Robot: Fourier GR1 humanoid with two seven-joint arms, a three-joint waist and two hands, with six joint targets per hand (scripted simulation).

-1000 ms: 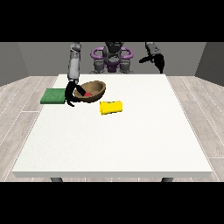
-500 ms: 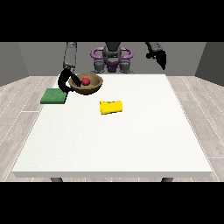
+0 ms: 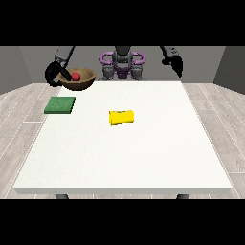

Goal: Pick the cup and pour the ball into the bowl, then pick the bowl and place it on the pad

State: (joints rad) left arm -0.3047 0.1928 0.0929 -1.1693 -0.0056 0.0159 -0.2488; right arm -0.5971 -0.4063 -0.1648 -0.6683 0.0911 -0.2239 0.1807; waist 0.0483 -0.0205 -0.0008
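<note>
A brown bowl [image 3: 82, 81] hangs in the air above the table's far left corner, held at its rim by the hand at the view's left [image 3: 54, 73]. A red ball [image 3: 75, 76] lies inside the bowl. Below and in front of it, a green pad [image 3: 60, 105] lies flat on the white table [image 3: 143, 153]. A yellow cup [image 3: 121, 117] lies on its side near the table's middle. The hand at the view's right [image 3: 176, 62] is raised high at the far right, away from everything.
The robot's torso [image 3: 122, 64] stands behind the table's far edge. Wooden floor surrounds the table on both sides.
The hand at the view's left has lifted the bowl with the ball from the table, up and further left. The other hand stayed raised.
</note>
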